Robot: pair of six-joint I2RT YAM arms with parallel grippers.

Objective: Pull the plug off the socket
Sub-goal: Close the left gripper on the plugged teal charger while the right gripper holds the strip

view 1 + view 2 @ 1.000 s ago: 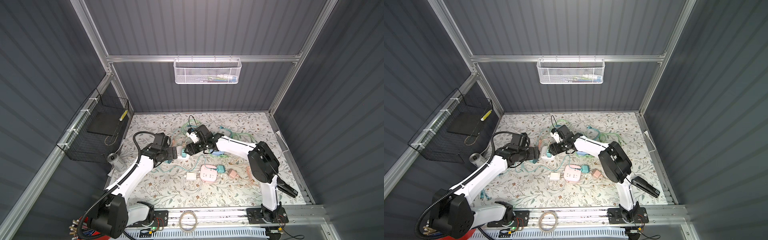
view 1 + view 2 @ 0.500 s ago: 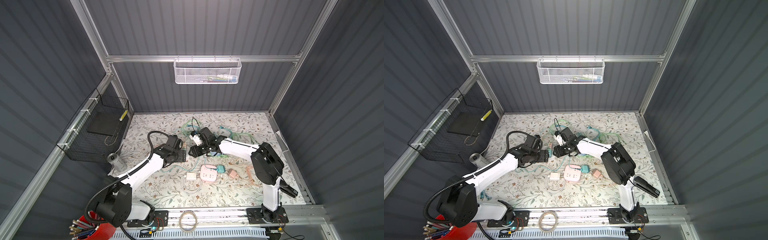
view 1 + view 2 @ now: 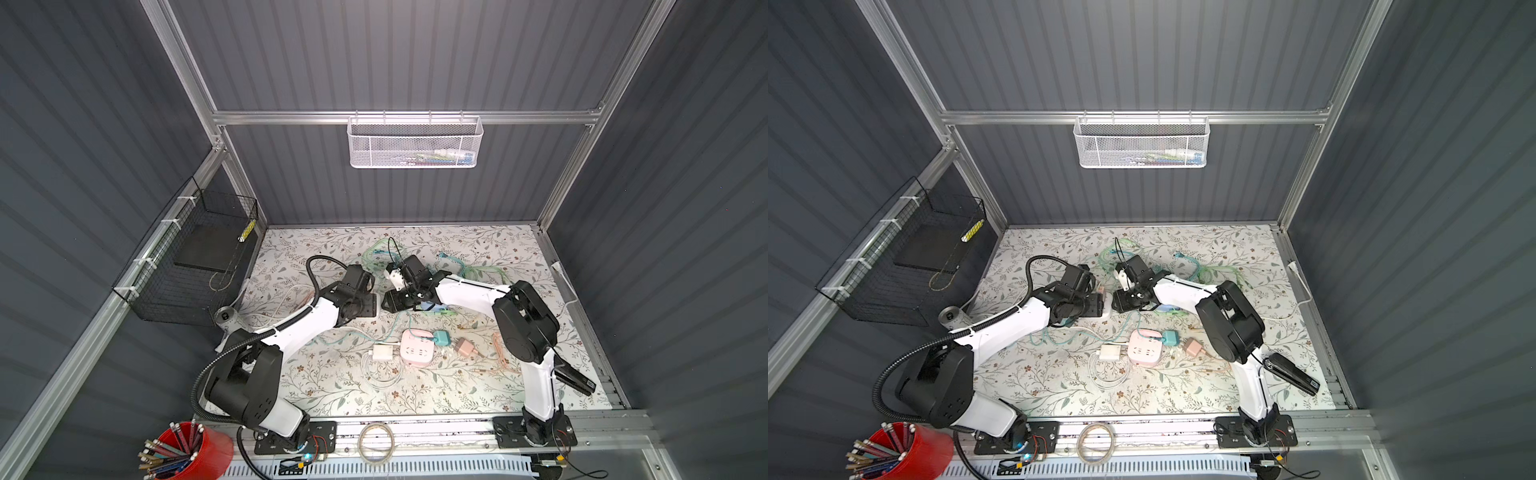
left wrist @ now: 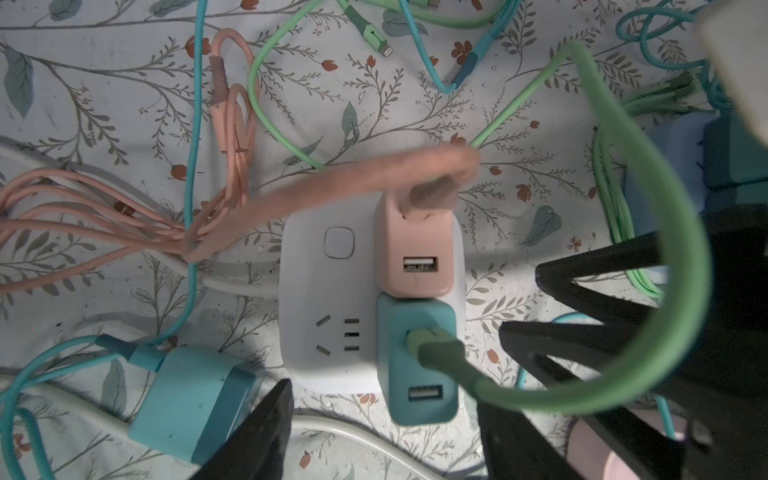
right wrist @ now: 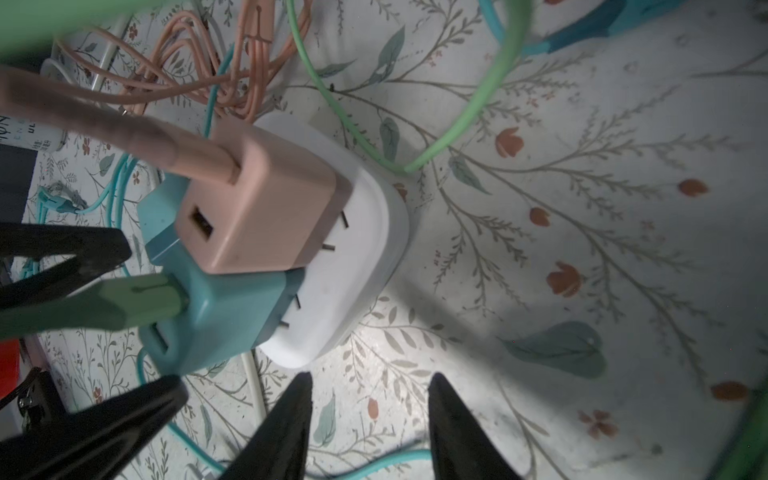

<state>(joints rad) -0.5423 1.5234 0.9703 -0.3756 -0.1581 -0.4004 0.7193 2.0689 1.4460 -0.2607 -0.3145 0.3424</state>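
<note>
A white socket block (image 4: pixel 328 299) lies on the floral cloth, with a pink plug (image 4: pixel 413 249) and a teal plug (image 4: pixel 417 361) pushed into it side by side. The teal plug carries a green cable (image 4: pixel 648 232). My left gripper (image 4: pixel 386 415) is open, its fingers (image 4: pixel 257 436) standing either side of the block's teal-plug end without a visible grip. My right gripper (image 5: pixel 370 395) is open just off the block's (image 5: pixel 365 249) free edge, with only cloth between its fingers (image 5: pixel 291 424). In both top views the left gripper (image 3: pixel 370 305) and right gripper (image 3: pixel 388 301) meet mid-table and hide the block.
A pink socket block (image 3: pixel 417 347) with a teal plug (image 3: pixel 440 337) lies nearer the front. Beside it are a white charger (image 3: pixel 382 353) and a pink charger (image 3: pixel 465 346). Loose pink cables (image 4: pixel 104 216), green cables and teal cables surround the white block. A loose teal charger (image 4: pixel 187 399) sits next to it.
My left arm has swung right, bringing its gripper up to the white socket block opposite the right gripper. The jaws of both grippers have narrowed. The right gripper has shifted only slightly.
</note>
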